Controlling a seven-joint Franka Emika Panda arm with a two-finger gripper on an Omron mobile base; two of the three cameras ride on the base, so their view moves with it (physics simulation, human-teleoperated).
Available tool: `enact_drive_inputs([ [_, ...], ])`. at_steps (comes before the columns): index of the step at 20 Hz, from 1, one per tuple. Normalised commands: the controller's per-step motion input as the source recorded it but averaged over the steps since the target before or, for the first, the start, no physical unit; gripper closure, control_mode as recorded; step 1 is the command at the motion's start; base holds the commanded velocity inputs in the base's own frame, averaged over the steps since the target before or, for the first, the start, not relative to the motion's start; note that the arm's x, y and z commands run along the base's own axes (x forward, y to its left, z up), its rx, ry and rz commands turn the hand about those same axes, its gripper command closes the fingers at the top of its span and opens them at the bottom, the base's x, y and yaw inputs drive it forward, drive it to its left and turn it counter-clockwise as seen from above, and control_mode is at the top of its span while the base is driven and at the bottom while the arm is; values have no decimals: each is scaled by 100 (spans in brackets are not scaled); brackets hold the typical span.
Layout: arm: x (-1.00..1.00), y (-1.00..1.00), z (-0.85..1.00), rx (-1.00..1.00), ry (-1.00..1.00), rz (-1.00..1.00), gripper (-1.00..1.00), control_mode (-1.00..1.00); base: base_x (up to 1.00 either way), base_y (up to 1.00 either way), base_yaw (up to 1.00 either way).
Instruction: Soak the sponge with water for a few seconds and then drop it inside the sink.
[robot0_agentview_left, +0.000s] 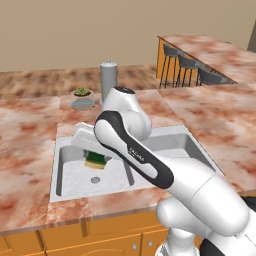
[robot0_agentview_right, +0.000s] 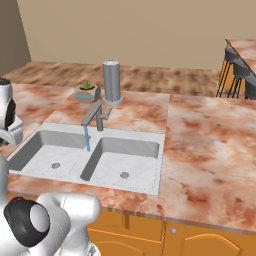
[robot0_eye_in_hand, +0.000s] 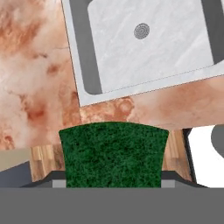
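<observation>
My gripper (robot0_eye_in_hand: 113, 183) is shut on the green sponge (robot0_eye_in_hand: 113, 154), whose dark scouring face lies between the two finger tips. In the left base view the sponge (robot0_agentview_left: 95, 161), green with a yellowish edge, hangs under the gripper (robot0_agentview_left: 93, 155) in front of the left bowl of the sink (robot0_agentview_left: 62, 167). The hand view looks down on one bowl of the sink (robot0_eye_in_hand: 83, 48) with its round drain, the sponge lying nearer, over the counter's front strip. A thin blue stream of water (robot0_agentview_right: 87, 138) falls from the faucet (robot0_agentview_right: 94, 115) into the left bowl of the sink (robot0_agentview_right: 100, 131), apart from the sponge.
A potted plant (robot0_agentview_right: 87, 92) and a tall grey cylinder (robot0_agentview_right: 112, 81) stand on the counter behind the faucet. My own arm (robot0_agentview_left: 135, 155) hides the faucet and the sink's middle in the left base view. Bar stools (robot0_agentview_left: 187, 67) line the far counter at the right.
</observation>
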Motion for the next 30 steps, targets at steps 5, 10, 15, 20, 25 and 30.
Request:
enact_drive_inputs([
  [5,-10,0,0,-26,12,-1,100,-100,0,0,0],
  [10,0,-1,0,-27,5,0,100,-100,0,0,0],
  [15,0,-18,-2,-12,0,0,100,-100,0,0,0],
  [20,2,-36,-24,-1,-3,0,100,-100,0,0,0],
  [25,0,-34,-28,0,-4,0,100,-100,0,0,0],
  [30,0,-4,-13,-4,-15,-2,100,-100,0,0,0],
])
